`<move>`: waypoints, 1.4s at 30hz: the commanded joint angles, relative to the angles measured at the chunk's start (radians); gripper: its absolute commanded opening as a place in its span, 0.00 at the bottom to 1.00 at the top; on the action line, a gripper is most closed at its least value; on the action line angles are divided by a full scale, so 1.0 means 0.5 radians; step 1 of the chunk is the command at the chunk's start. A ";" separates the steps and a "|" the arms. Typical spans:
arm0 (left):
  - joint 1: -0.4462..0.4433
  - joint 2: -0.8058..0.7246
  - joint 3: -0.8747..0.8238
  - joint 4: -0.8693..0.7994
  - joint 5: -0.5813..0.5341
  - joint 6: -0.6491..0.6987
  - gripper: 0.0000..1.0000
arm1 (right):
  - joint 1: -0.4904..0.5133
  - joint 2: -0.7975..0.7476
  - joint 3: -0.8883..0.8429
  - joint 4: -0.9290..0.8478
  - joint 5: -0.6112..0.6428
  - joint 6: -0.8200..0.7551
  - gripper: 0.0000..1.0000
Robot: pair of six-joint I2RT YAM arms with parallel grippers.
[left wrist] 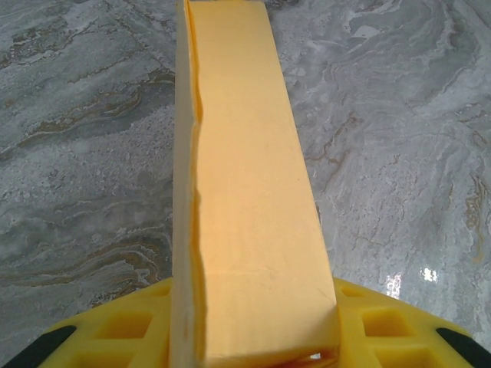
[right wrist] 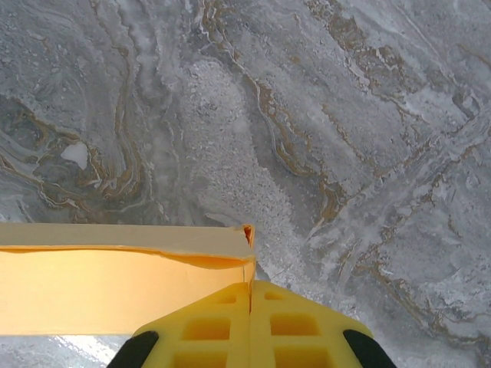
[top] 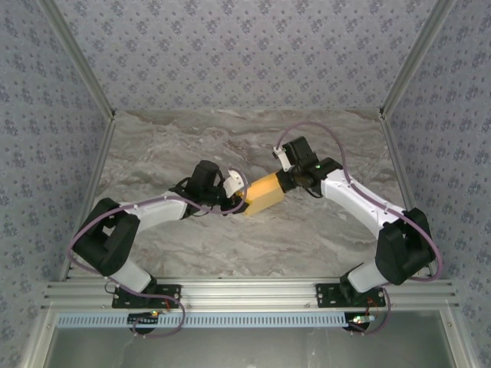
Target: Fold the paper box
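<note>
From above, one paper box (top: 263, 195) is at mid-worktop (top: 169, 153) between two inward-bent arms, with the left gripper (top: 241, 203) and right gripper (top: 285, 182) at its ends. In the left wrist view, yellow fingers (left wrist: 115, 333) clamp the box's near end. In the right wrist view, fingers (right wrist: 307, 326) are pinched tight on its corner edge.

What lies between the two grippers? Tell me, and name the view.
The paper box fills the stretch between the left gripper and the right gripper, each gripping one end. The top external view shows it.
</note>
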 commanded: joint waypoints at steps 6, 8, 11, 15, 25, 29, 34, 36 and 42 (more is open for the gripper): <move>0.010 0.061 0.043 -0.026 -0.042 0.024 0.26 | -0.009 -0.066 -0.030 -0.026 0.006 0.016 0.00; 0.008 0.068 0.044 -0.031 -0.047 0.025 0.26 | -0.024 -0.070 -0.058 -0.007 -0.003 0.017 0.00; 0.010 0.078 0.049 -0.035 -0.050 0.028 0.26 | -0.024 -0.078 -0.096 0.009 -0.014 0.028 0.00; 0.010 0.084 0.049 -0.041 -0.063 0.045 0.26 | -0.025 -0.110 -0.151 0.029 -0.041 0.062 0.00; 0.010 0.145 0.078 -0.074 -0.088 0.075 0.26 | -0.028 -0.192 -0.273 0.132 -0.049 0.146 0.00; 0.010 0.163 0.081 -0.075 -0.103 0.076 0.26 | -0.029 -0.225 -0.319 0.181 -0.081 0.203 0.00; 0.010 0.176 0.085 -0.075 -0.119 0.080 0.26 | -0.023 -0.253 -0.342 0.166 -0.116 0.308 0.00; 0.015 0.187 0.095 -0.075 -0.125 0.080 0.26 | -0.017 -0.265 -0.355 0.160 -0.119 0.348 0.00; 0.020 0.214 0.138 -0.119 -0.121 0.101 0.28 | -0.008 -0.316 -0.376 0.099 -0.046 0.451 0.00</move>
